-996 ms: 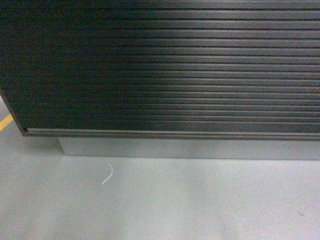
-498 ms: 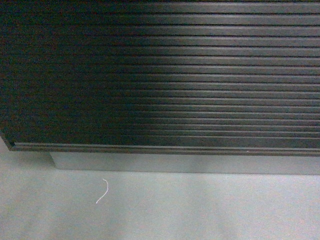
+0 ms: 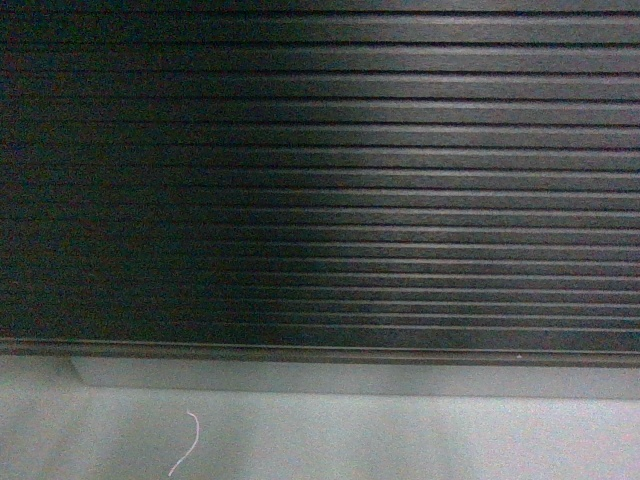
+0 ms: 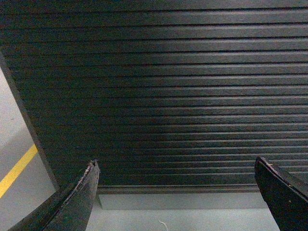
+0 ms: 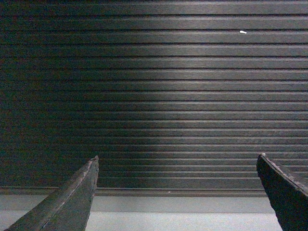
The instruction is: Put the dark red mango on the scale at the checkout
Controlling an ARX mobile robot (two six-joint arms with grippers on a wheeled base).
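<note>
The checkout (image 3: 330, 180) fills the head view with its dark ribbed front and grey plinth (image 3: 350, 378). The same slatted front of the checkout (image 4: 163, 96) shows in the left wrist view, and the checkout (image 5: 159, 96) in the right wrist view too. My left gripper (image 4: 175, 166) is open, its two dark fingers wide apart with nothing between them. My right gripper (image 5: 177, 163) is open as well and holds nothing. The dark red mango and the scale are out of view. Neither gripper shows in the head view.
Grey floor (image 3: 400, 440) runs along the plinth, with a thin white string (image 3: 186, 456) lying on it. The counter's left corner (image 4: 29, 125) and a yellow floor line (image 4: 17, 169) show at the left of the left wrist view.
The counter front has grown larger and slid down in the head view, its left corner has left the frame, and the string has moved lower left.
</note>
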